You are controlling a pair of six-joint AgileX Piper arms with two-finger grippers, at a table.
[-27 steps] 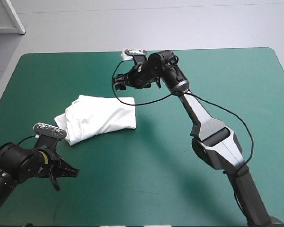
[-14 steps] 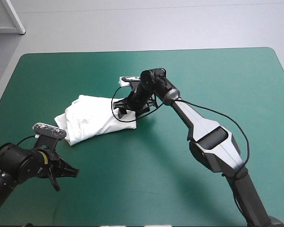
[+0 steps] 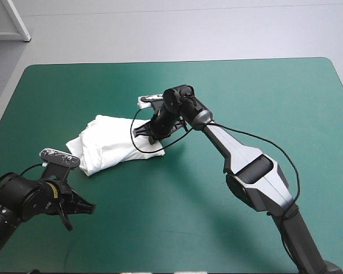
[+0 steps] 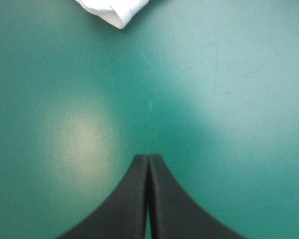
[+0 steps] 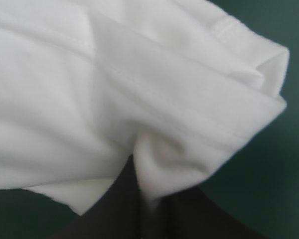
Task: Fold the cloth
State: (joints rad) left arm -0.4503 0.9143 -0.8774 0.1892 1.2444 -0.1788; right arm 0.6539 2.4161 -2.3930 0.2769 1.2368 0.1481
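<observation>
right claw (image 3: 150, 133) dropped, pinching t-shirt (image 3: 108, 145).

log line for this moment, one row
T-shirt: loose bundle on table | right jaws: shut on T-shirt's edge | left jaws: shut, empty, over bare table, apart from T-shirt

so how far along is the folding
Mostly done, it seems: the T-shirt lies as a compact folded bundle on the teal-green table. In hand: the right gripper is shut on a fold at the bundle's end nearer the right arm. The left gripper is shut over bare cover, apart from the cloth. Left: probably a final fold or tidy, then release.
</observation>
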